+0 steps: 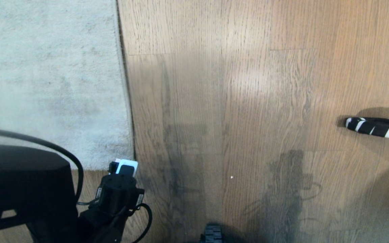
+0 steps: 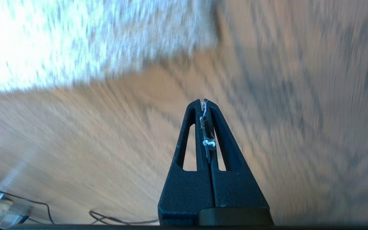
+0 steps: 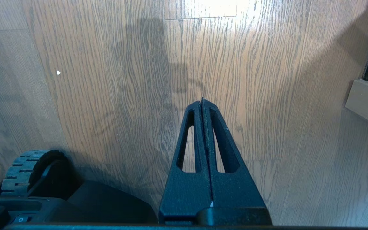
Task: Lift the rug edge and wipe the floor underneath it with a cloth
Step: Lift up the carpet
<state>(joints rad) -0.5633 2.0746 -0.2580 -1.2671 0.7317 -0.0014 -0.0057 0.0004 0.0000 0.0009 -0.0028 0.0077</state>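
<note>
The pale grey rug [image 1: 46, 77] covers the upper left of the head view, and the rug edge [image 1: 124, 84] runs down to a rounded corner [image 1: 129, 158]. It lies flat on the brown plank floor [image 1: 248, 101]. My left arm [image 1: 118, 192] reaches in at the lower left, just below that corner. In the left wrist view my left gripper [image 2: 203, 100] is shut, with only pale fibre wisps caught between its fingers. It hangs over bare floor [image 2: 107, 143] a short way from the rug [image 2: 91, 38]. My right gripper [image 3: 202, 99] is shut and empty above the floor [image 3: 107, 95]. The cloth is out of view.
A white tool with a black-and-white striped tip [image 1: 370, 125] lies on the floor at the right edge. A small white speck [image 1: 231, 177] sits on the planks. My base's wheel [image 3: 27, 166] is beside the right arm. A wooden ledge [image 3: 367, 102] stands at the right.
</note>
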